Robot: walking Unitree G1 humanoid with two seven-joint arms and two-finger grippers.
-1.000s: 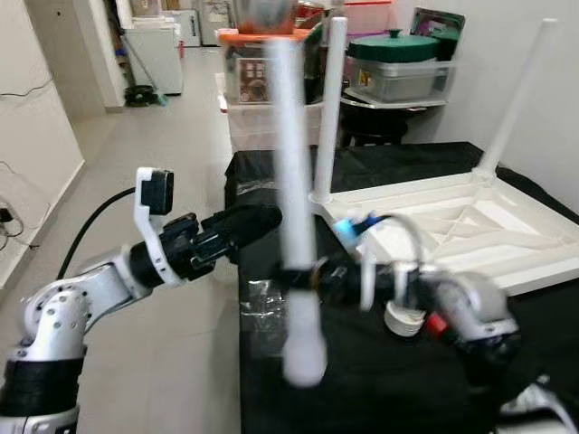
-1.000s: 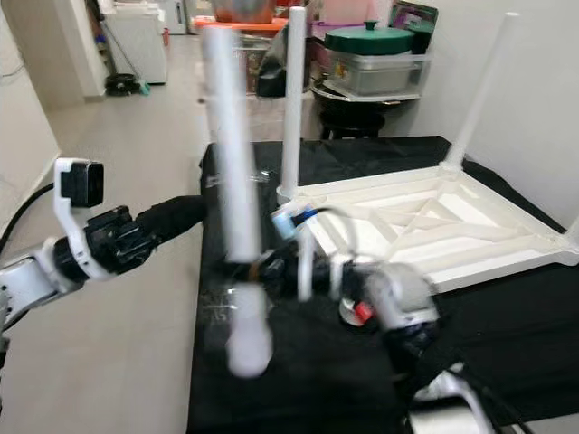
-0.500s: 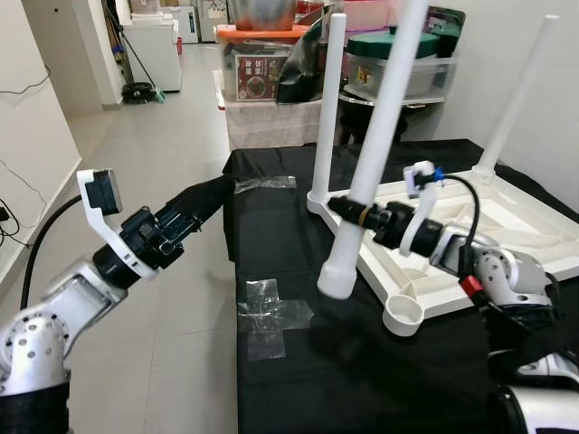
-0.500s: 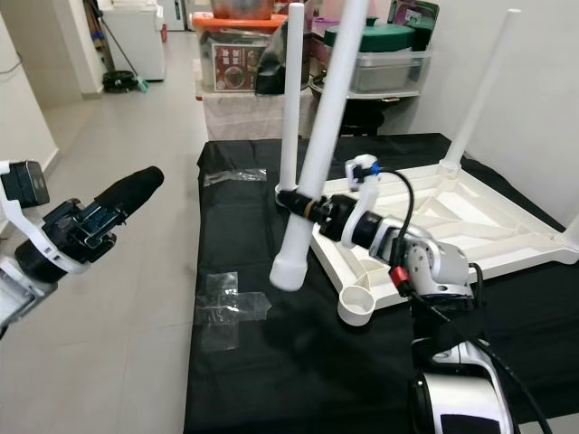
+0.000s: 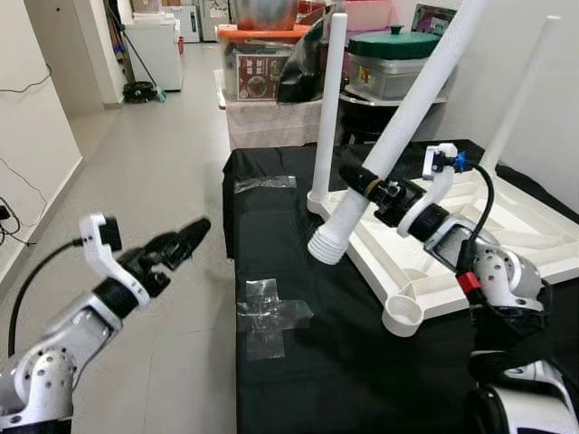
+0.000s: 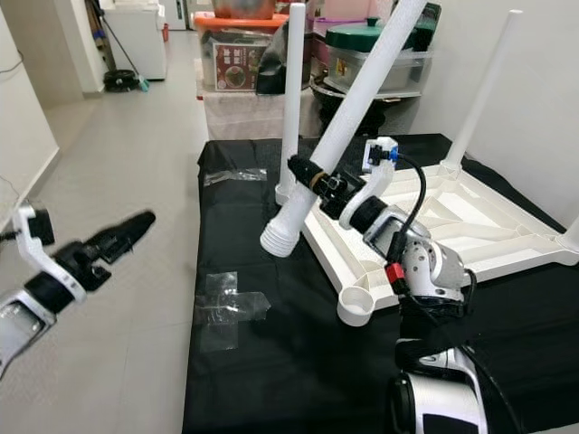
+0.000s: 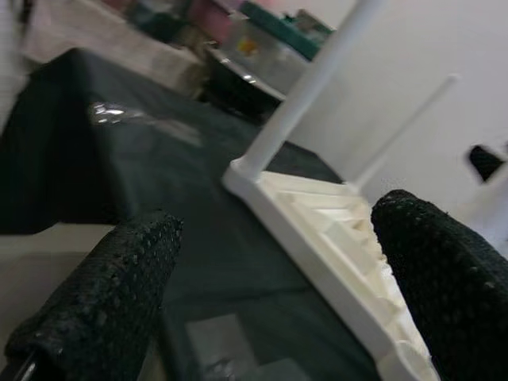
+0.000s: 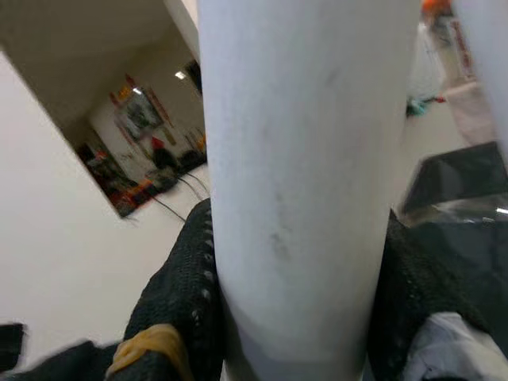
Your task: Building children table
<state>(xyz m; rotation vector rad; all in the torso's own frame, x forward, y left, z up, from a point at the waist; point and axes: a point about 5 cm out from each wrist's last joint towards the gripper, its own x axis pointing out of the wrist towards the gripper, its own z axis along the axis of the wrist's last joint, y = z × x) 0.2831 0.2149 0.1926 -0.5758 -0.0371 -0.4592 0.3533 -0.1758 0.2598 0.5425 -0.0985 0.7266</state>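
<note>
- While the right gripper (image 5: 369, 183) is clamped round a loose white table leg (image 6: 348, 122), that leg hangs tilted in the air over the black-covered desk (image 5: 362, 380), its ribbed threaded end (image 5: 327, 246) pointing down toward the desk's left edge.
- Upside down on the right half of the desk lies the white tabletop (image 5: 470, 231), with two legs already standing up from its far corners.
- An empty round socket (image 5: 403, 316) waits at the tabletop's near-left corner, and the threaded end is up and to the left of it, well apart.
- Off the desk's left edge, the left gripper (image 5: 185, 240) hovers over the floor with its fingers (image 7: 103, 309) spread and nothing between them.
- Doing this step well, I judge, means swinging the leg upright first, so its axis lines up with the socket before any lowering.
- Next the threaded end should come straight down into the socket and be turned without side force, or the thread may cross.
- With the left gripper free, it could press on the tabletop's near edge, as the tabletop might otherwise slide on the cloth.
- Crumpled clear tape (image 5: 267, 316) lies near the desk's left edge, clear of the work.
</note>
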